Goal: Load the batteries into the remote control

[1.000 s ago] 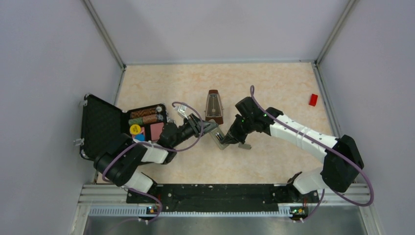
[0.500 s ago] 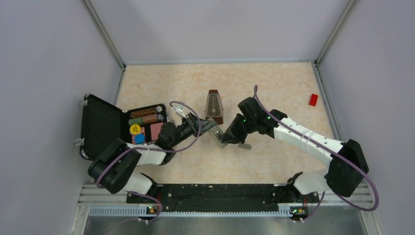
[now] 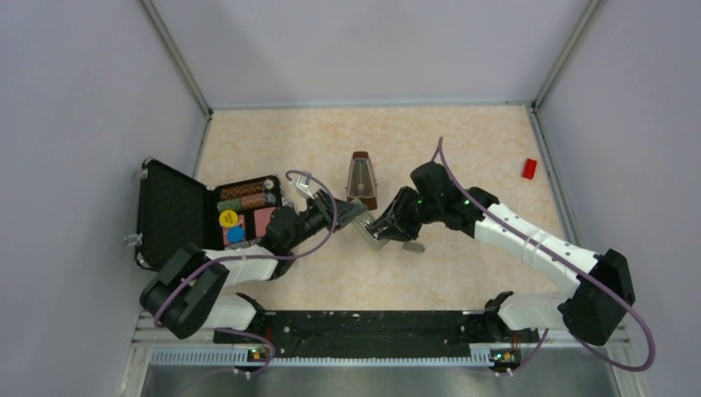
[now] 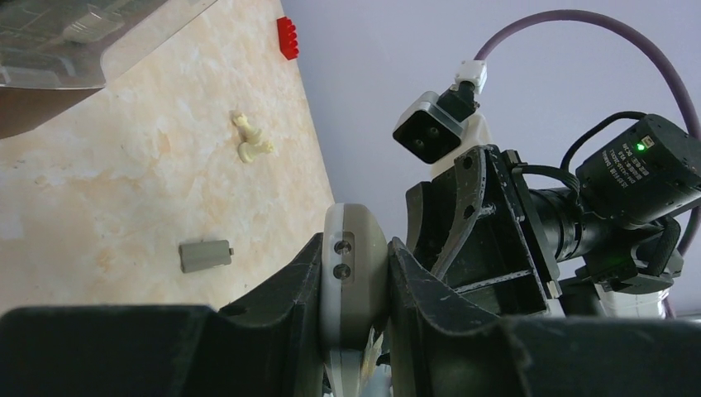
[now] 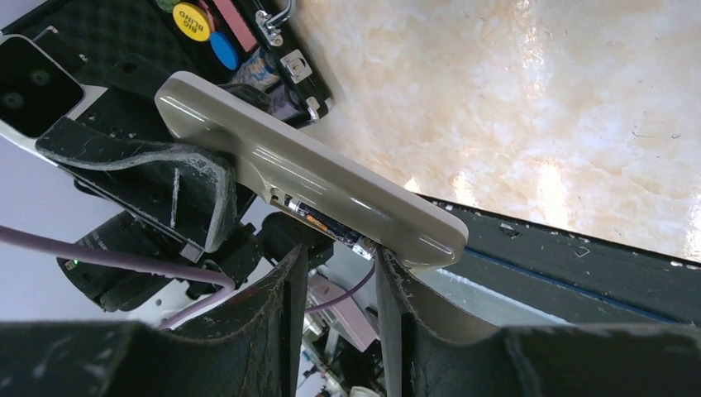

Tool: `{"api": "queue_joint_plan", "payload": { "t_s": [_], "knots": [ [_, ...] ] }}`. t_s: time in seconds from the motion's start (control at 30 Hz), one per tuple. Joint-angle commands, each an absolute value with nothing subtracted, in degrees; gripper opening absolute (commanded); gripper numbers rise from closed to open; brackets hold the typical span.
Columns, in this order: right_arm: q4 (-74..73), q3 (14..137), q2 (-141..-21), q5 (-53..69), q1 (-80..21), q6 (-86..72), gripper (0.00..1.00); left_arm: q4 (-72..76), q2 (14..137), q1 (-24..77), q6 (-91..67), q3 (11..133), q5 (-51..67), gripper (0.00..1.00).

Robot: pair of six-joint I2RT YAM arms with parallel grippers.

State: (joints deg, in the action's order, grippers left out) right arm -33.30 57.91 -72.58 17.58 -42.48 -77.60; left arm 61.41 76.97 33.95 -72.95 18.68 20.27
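White shells with black joints cover the left arm (image 3: 248, 265) and right arm (image 3: 529, 240). A purple cable (image 4: 570, 14) arcs at 1 o'clock over the right arm's black wrist, where a green light (image 4: 639, 147) glows. The right tool (image 5: 339, 258) has scuffed matte-black fingers (image 5: 248, 331).

Both my arms reach inward, wrists close together. My left gripper (image 3: 350, 213) clamps the remote control (image 5: 314, 182); my right gripper (image 5: 339, 258) jaws slightly apart.

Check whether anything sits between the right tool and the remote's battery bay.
Nothing visible does. The right tool straddles the open bay of the remote control, where one battery already lies. The left tool clamps the remote's other end, away from the bay, and the grey cover lies off on the table.
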Motion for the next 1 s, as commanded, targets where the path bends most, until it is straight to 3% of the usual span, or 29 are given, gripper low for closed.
{"api": "queue_joint_plan", "payload": {
  "t_s": [0.0, 0.27, 0.7, 0.97],
  "knots": [
    [-33.6, 60.7, -69.6, 14.5, -41.6, -75.9, 0.36, 64.3, 73.9, 35.1, -76.5, 21.2, 21.8, 0.00],
    [-34.1, 61.1, -67.1, 16.5, -41.4, -75.6, 0.38, 64.1, 73.5, 35.1, -77.0, 21.4, 20.8, 0.00],
    [-38.2, 59.6, -57.0, 15.2, -41.4, -69.1, 0.64, 60.1, 70.1, 35.1, -78.3, 23.0, 19.0, 0.00],
    [-28.0, 56.4, -55.8, 17.7, -41.4, -63.0, 0.70, 58.3, 67.5, 35.1, -81.5, 25.9, 19.9, 0.00]
  ]
}}
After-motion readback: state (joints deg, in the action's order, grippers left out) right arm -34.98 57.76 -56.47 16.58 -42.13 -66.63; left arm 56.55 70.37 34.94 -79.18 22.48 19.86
